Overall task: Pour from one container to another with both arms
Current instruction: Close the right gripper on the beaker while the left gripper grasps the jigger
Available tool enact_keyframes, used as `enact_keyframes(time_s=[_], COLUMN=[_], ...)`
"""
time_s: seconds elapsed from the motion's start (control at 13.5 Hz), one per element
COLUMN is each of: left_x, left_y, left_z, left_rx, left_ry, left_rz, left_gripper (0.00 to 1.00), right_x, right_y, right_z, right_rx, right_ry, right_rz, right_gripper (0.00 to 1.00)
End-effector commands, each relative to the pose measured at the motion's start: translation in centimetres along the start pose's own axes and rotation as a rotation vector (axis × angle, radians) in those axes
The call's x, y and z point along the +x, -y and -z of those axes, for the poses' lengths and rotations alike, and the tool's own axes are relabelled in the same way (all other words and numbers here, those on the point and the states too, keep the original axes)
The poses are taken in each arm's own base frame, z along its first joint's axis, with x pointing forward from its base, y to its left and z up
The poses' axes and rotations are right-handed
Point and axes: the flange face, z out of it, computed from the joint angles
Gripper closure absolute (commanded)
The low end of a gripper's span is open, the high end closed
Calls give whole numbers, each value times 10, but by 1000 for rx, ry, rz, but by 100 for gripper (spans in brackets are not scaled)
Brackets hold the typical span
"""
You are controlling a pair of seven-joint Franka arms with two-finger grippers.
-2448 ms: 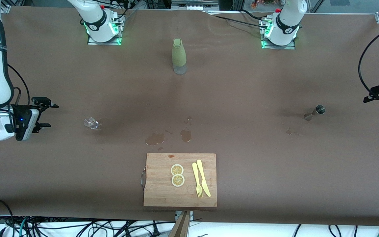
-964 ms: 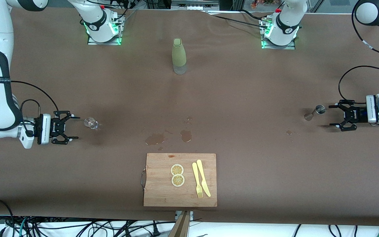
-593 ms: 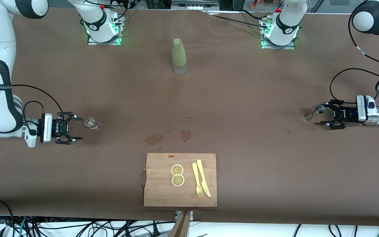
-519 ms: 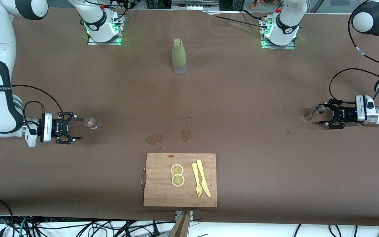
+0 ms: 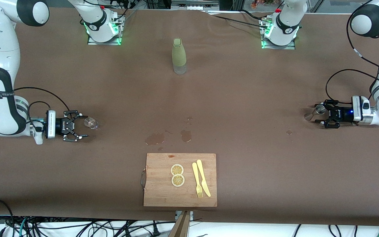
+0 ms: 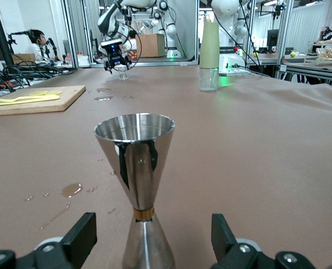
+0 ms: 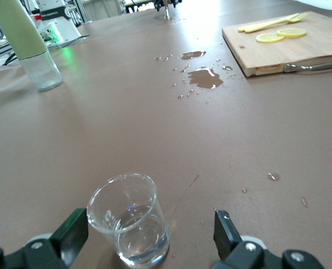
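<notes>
Since last frame: right gripper (image 5: 81,126) advanced, jaws spread about clear glass (image 5: 91,123), untouched. Left gripper (image 5: 321,114) closed in, jaws spread flanking upright steel jigger (image 5: 314,112) toward left arm's table end.

A shiny metal cup (image 6: 137,185) stands up straight on the brown table (image 6: 256,145). The left gripper (image 6: 149,246) has one finger (image 6: 79,238) on each side of it, not touching. Small wet spots (image 6: 70,189) lie beside the cup.
</notes>
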Motion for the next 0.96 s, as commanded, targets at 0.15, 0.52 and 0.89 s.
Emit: enact_keyframes(time_s=[0.15, 0.52, 0.89], left_x=[-5, -1, -1], left_y=[2, 3, 6], left_z=[-6, -9, -8], left_rx=[12, 0, 42], left_ry=[-42, -64, -74], left_rz=[-98, -118, -182], left_gripper=[30, 42, 90], right_x=[-23, -25, -40], right_y=[8, 9, 17], right_z=[-14, -27, -42], right_rx=[-5, -3, 5], right_ry=[-117, -174, -217], right_rz=[53, 69, 83], right_gripper=[0, 0, 0])
